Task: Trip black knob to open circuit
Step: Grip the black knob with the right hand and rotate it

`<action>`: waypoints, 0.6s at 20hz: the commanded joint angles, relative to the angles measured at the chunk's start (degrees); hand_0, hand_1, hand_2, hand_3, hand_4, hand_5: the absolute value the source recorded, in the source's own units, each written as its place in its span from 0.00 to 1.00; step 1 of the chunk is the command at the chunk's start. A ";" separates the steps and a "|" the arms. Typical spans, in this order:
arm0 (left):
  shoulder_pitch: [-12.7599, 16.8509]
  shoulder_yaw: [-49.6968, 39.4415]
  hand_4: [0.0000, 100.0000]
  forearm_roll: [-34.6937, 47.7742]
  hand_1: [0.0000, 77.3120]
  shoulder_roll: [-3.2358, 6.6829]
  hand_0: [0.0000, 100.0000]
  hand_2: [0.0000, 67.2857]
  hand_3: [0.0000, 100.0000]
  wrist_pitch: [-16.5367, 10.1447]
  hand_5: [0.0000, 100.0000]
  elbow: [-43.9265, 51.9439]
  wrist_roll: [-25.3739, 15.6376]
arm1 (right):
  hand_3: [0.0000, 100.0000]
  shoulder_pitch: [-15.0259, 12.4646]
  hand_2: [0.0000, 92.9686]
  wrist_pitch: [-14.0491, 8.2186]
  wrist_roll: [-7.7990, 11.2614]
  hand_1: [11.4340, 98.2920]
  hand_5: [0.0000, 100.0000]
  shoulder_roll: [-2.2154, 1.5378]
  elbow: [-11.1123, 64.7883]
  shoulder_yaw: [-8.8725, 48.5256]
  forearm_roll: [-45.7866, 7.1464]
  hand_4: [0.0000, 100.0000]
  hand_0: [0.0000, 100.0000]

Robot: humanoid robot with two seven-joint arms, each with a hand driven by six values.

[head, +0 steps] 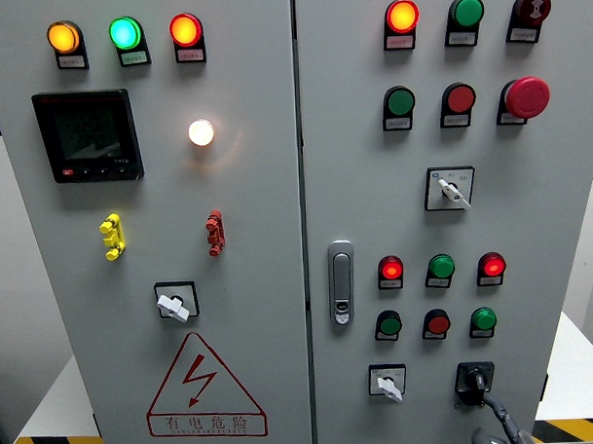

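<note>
The black knob (474,378) sits in a black square plate at the lower right of the grey cabinet's right door (530,224). My right hand (498,424) comes up from the bottom edge and reaches the knob's lower right side. Only a thin dark part of the hand shows; the remainder is cut off by the frame. I cannot tell whether it grips the knob. The left hand is out of view.
A white selector switch (387,384) sits just left of the knob, another (450,189) higher up, a third (174,304) on the left door. Rows of red and green lamps and buttons (440,268) lie above the knob. A metal door handle (341,282) stands near the centre seam.
</note>
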 commanded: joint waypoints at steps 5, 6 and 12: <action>0.00 0.00 0.10 0.00 0.00 0.00 0.00 0.29 0.26 0.00 0.09 0.00 0.00 | 0.92 -0.06 0.00 -0.07 -0.20 0.45 1.00 0.01 0.04 -0.70 0.18 0.98 0.97; 0.00 0.00 0.10 0.00 0.00 0.00 0.00 0.29 0.26 0.00 0.09 0.00 0.00 | 0.92 -0.06 0.00 -0.07 -0.29 0.45 1.00 0.01 0.04 -0.79 0.71 0.98 0.97; 0.00 0.00 0.10 0.00 0.00 0.00 0.00 0.29 0.26 0.00 0.09 0.00 0.00 | 0.92 0.12 0.00 0.02 -0.38 0.45 1.00 0.01 0.04 -1.40 0.98 0.98 0.97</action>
